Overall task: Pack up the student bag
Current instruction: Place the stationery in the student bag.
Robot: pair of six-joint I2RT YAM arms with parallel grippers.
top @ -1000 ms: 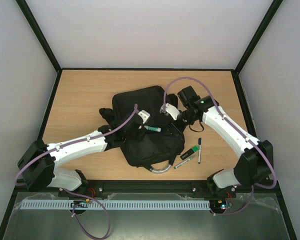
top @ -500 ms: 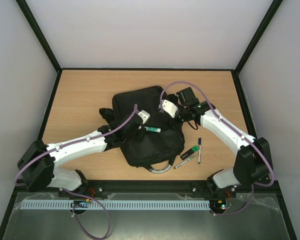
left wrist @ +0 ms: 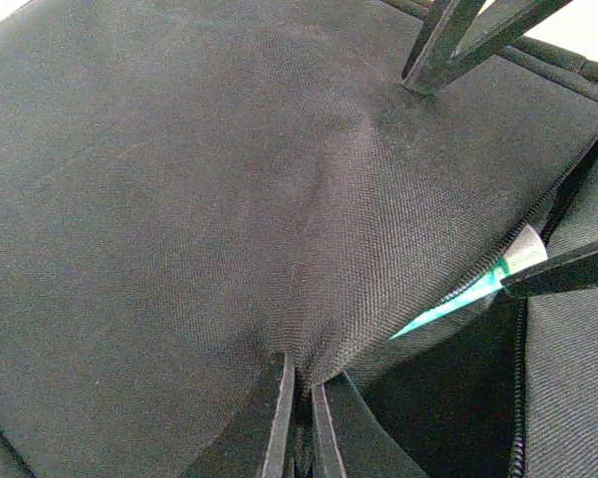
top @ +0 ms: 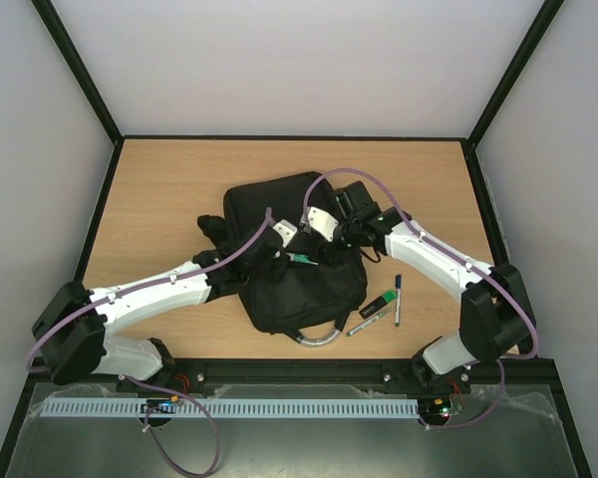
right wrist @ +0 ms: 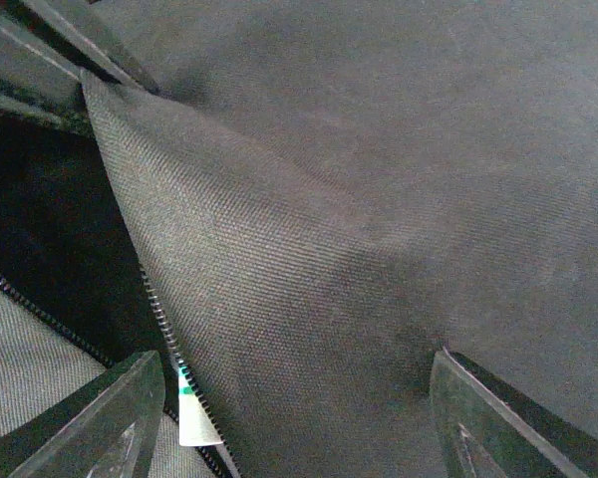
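The student bag (top: 299, 294) lies flat in the middle of the tabletop (top: 159, 189), a little nearer the near edge, with its grey loop handle (top: 320, 337) pointing at that edge. Its zip (right wrist: 157, 329) stands open across the middle of its top, showing a dark gap. A green marker (left wrist: 475, 290) pokes out of that gap, its pale end lying against the zip teeth.

The left hand (left wrist: 301, 383) is closed, pinching a raised fold of the bag's black fabric beside the opening, and the cloth is drawn into a ridge up to its fingertips. The right hand (right wrist: 299, 398) is open, its fingers (right wrist: 100, 423) spread wide above the bag with the zip edge and the marker's end between them. It grips nothing.

Near the bag, toward the near right corner, three things lie on the bare wood: a green-and-black marker (top: 379, 302), a pale pen (top: 367, 322) just beside it, and a dark pen (top: 398, 297) lying towards the near edge
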